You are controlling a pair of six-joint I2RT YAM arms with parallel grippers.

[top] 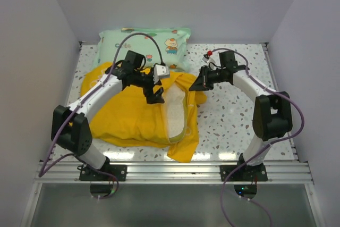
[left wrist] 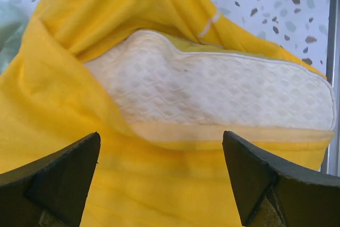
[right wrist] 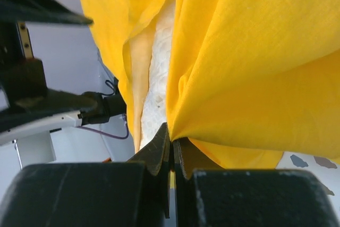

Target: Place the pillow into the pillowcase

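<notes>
Left gripper (left wrist: pixel 162 176) jaws stand apart, the pillow (left wrist: pixel 212 94) just ahead; right gripper (right wrist: pixel 171 152) jaws clamp the pillowcase (right wrist: pixel 255 51) edge

Matt yellow cloth pillowcase (left wrist: pixel 159 184); quilted, rough-textured cream pillow (left wrist: pixel 212 94); smooth speckled table (top: pixel 223 126).

Left gripper (left wrist: pixel 161 150): jaws wide apart, gripping nothing. Ahead, the cream pillow (left wrist: pixel 212 94) sits partly inside the yellow pillowcase (left wrist: pixel 58 94), textured face exposed at the opening. Speckled table (left wrist: pixel 255 1) visible beyond.
</notes>
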